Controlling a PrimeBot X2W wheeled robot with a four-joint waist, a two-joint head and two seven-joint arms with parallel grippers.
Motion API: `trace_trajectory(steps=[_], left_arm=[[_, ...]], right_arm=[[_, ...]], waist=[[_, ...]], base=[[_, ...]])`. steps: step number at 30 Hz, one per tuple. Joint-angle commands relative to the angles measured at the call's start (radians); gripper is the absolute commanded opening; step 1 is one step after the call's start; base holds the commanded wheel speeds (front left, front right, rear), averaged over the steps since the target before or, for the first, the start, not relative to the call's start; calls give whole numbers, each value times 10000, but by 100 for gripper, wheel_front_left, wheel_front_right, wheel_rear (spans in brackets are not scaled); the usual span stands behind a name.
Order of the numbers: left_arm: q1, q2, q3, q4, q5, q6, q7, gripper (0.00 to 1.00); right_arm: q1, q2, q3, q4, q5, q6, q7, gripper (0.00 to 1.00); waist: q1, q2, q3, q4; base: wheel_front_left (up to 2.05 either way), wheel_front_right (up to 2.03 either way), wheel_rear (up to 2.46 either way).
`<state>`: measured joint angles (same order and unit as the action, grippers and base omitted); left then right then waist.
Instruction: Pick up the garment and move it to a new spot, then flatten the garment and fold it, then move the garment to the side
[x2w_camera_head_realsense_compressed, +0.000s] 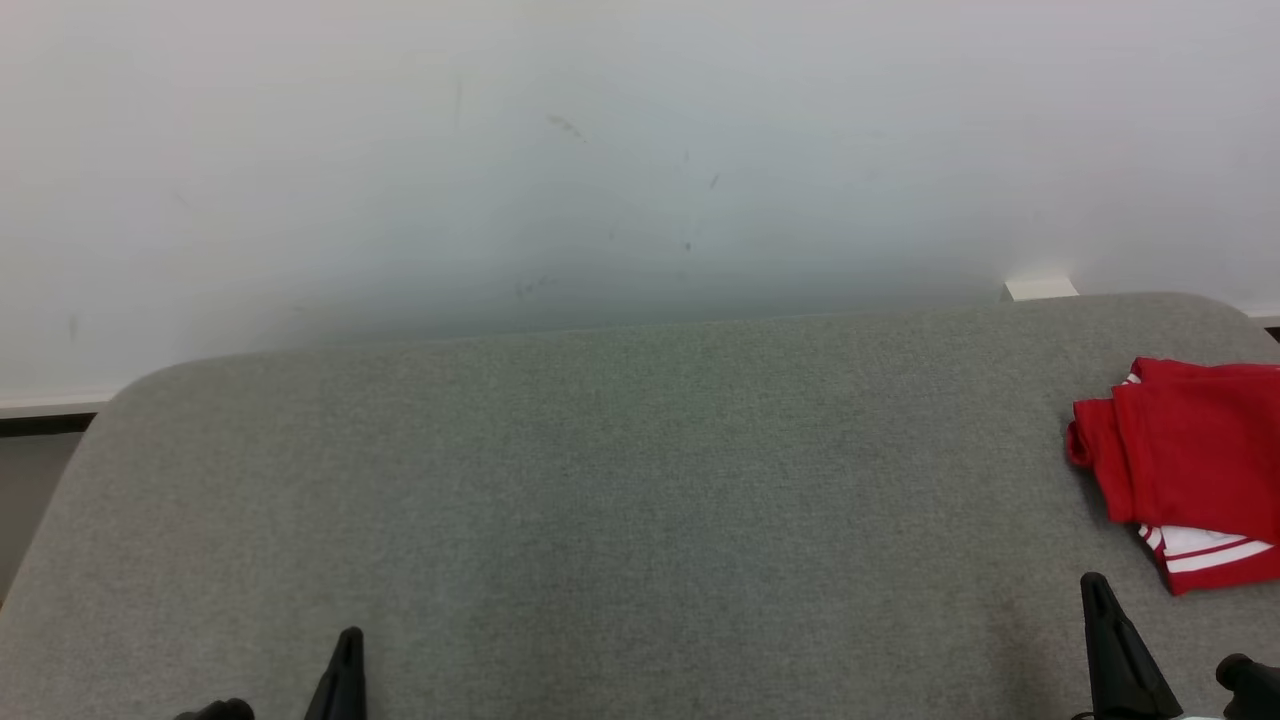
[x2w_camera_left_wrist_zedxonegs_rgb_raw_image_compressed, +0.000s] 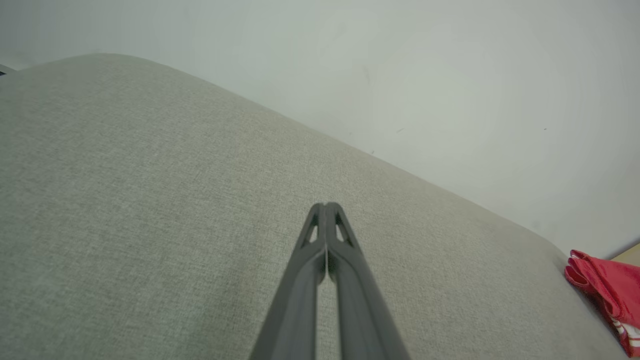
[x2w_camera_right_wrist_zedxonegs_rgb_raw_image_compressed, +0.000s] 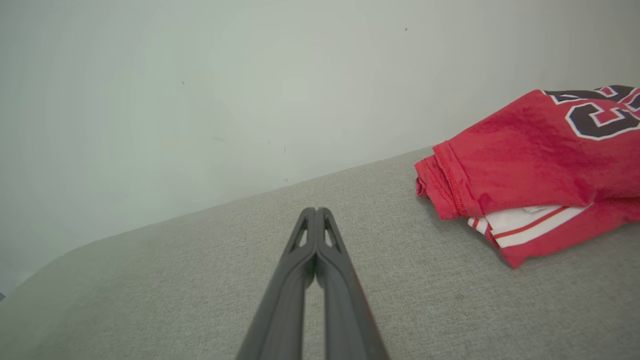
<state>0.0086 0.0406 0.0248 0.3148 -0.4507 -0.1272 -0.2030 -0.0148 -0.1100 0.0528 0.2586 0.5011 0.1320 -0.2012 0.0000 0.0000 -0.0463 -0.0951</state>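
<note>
garment (x2w_camera_right_wrist_zedxonegs_rgb_raw_image_compressed: 525, 165): folded | near right tool (x2w_camera_right_wrist_zedxonegs_rgb_raw_image_compressed: 316, 211), not touching | tool closed, empty

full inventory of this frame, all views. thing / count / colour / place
garment: 1, red with white stripes and dark lettering, folded, lying at the right end of the table, cut off by the head view's right edge
table: 1, grey fabric top with rounded corners, across the foreground
pale block: 1, off-white, at the table's far edge by the wall, right side
wall: 1, white with faint scuffs, behind the table
left gripper: 1, dark, shut on nothing, over bare table at near left
right gripper: 1, dark, shut on nothing, near right, apart from the garment
</note>
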Motion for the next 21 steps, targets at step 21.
trace_trajectory(steps=[21], left_arm=[[-523,68,278,-356,-3424,-16,899,0]], right_arm=[[-466,142,-535,-176,3268,-6,924,0]], waist=[[0,0,93,180]], base=[[0,0,0]])
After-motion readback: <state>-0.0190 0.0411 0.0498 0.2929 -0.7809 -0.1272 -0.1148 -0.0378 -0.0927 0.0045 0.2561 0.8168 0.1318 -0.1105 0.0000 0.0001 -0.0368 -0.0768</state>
